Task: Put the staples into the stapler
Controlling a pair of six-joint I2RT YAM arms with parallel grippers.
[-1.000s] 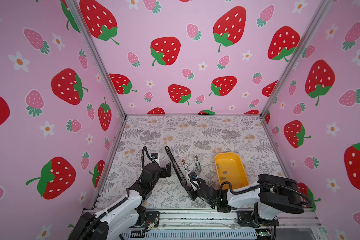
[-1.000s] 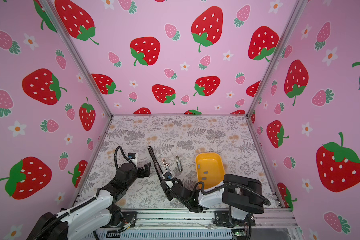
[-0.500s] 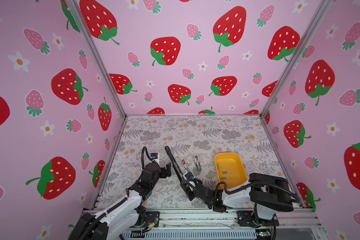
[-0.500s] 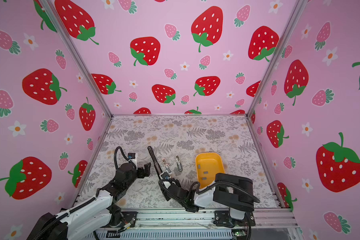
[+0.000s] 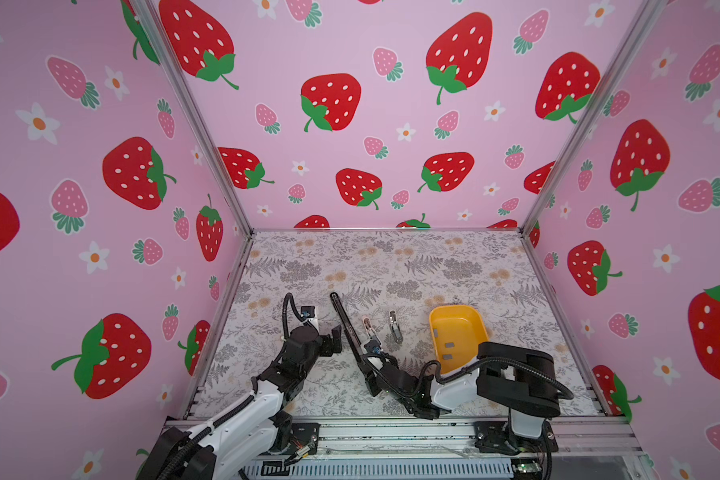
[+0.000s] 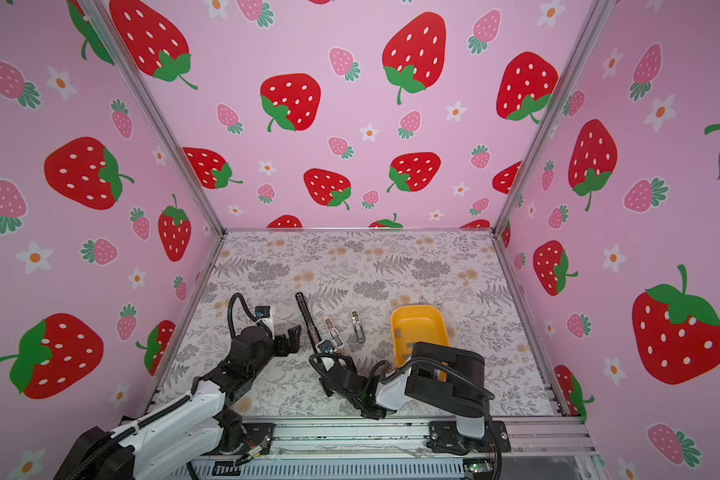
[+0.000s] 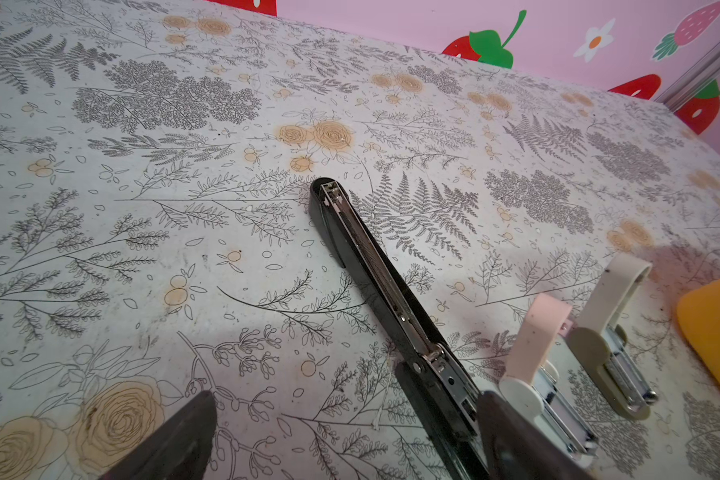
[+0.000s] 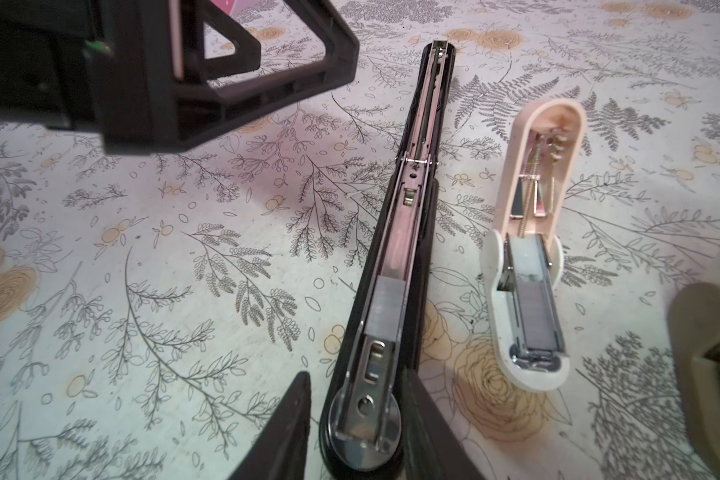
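Observation:
A long black stapler [image 5: 350, 332] [image 8: 408, 232] lies opened flat on the floral table. A short grey strip of staples [image 8: 385, 307] sits in its metal channel. My right gripper [image 8: 356, 376] [image 5: 368, 380] straddles the stapler's round near end. Its jaws are open: one finger lies against the stapler's side, and a sliver of table shows beside the other. My left gripper [image 7: 344, 401] [image 5: 336, 338] hovers wide open just left of the stapler [image 7: 375, 266], holding nothing. More staples [image 5: 449, 345] lie in the yellow bin [image 5: 474, 328].
A small pink stapler [image 5: 368, 328] [image 8: 533, 257], open with staples in it, lies right of the black one. A beige stapler [image 5: 395, 326] [image 7: 607, 332] lies beyond it, then the yellow bin [image 6: 416, 316]. Strawberry-print walls close in three sides.
My right arm has swung leftwards while its gripper stayed at the black stapler's near end, and its jaws have drawn closer together. The left arm has not moved.

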